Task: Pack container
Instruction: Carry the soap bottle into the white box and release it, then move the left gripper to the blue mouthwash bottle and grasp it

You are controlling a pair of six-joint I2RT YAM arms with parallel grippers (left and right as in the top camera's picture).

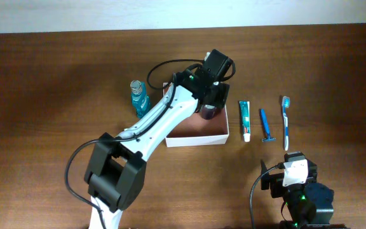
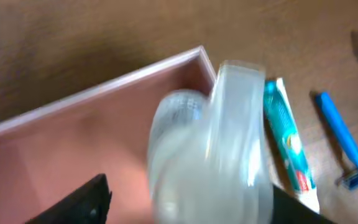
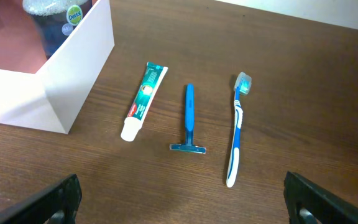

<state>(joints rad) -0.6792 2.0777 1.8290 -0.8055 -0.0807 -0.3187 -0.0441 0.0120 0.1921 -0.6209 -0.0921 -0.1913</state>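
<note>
Left gripper [image 1: 209, 107] over bottle [image 3: 55, 32] in container [image 1: 196, 140] far-right corner; too blurred to tell if it's gripping. Right gripper [image 3: 188, 202] front-right of container, spread wide, empty.

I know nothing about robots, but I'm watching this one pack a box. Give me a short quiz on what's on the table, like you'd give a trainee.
1. Which item lies nearest the right wall of the container? A toothbrush, B razor, C toothpaste.
2. True or false: the blue bottle stands inside the container.
3. How many toiletries lie on the table to the right of the container?
Key: 1 C. 2 false: it stands on the table, outside the left wall. 3 three: toothpaste, razor, toothbrush.
</note>
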